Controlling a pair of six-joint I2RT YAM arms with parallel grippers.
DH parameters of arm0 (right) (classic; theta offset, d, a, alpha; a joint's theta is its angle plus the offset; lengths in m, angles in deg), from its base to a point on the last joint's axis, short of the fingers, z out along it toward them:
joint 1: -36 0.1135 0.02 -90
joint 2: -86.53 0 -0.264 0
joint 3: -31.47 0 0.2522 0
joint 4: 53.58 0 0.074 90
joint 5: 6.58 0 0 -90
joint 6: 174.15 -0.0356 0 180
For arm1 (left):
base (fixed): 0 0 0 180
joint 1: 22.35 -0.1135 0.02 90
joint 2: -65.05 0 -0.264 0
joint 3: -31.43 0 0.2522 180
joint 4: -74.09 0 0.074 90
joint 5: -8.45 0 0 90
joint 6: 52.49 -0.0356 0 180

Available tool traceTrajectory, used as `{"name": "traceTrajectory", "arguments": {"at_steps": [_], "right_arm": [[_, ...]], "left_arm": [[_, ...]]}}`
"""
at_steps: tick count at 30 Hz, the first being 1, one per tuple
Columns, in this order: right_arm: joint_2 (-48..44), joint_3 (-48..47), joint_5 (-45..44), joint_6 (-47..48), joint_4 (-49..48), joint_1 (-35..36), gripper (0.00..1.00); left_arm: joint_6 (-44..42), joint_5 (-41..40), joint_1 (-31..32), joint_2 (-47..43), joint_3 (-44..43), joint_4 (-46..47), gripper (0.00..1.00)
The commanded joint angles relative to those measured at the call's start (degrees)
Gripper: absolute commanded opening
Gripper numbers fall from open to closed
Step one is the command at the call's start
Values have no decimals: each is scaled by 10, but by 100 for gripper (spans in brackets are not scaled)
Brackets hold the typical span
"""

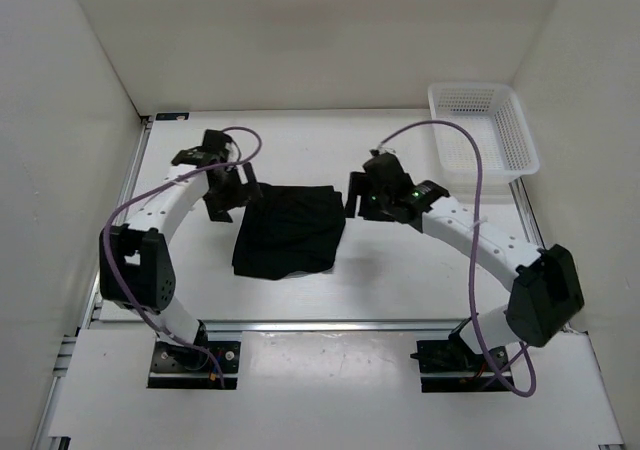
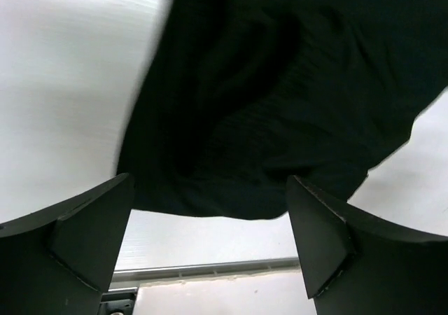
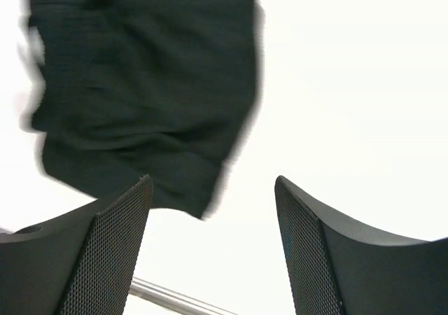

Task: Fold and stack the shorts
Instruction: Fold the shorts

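The black shorts (image 1: 288, 230) lie folded into a rough rectangle on the white table, between the two arms. My left gripper (image 1: 226, 206) hovers at the fabric's upper left corner, jaws wide apart and empty. In the left wrist view the shorts (image 2: 280, 98) fill the upper frame, beyond the open gripper (image 2: 210, 241). My right gripper (image 1: 354, 201) hangs just off the shorts' upper right corner, also open. The right wrist view shows the shorts (image 3: 140, 91) at upper left, blurred, with nothing inside the gripper (image 3: 213, 245).
A white mesh basket (image 1: 483, 128) sits at the table's back right corner. White walls close in the table on three sides. An aluminium rail (image 1: 320, 325) runs along the near edge by the arm bases.
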Motion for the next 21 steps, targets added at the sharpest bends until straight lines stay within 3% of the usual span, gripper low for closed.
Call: {"name": "traceTrajectory", "arguments": {"at_steps": [1,7,9,10,11,13,15,21], "right_arm": [[-47,69,17,-33,-1,-27,75],[-99,110,24,-43,16,-58,76],[-107,110,24,-43,16,-59,76],[-115,116,18,-43,22,-65,76],[-122,116,18,-43,22,-65,76],[-128,116,13,-43,28,-75,76],[-134,121,13,-43,28,-80,76],[-144,132,13,-33,34,-91,76]], "left_arm": [[-13,-35,56,33,-22,-17,100],[0,-69,98,133,-62,-17,100],[0,-69,98,141,-62,-17,95],[0,-69,104,147,-69,-17,87],[0,-69,104,148,-75,-17,63],[0,-69,109,133,-75,-23,31],[0,-69,109,119,-89,-36,10],[0,-76,104,47,-117,-92,10]]}}
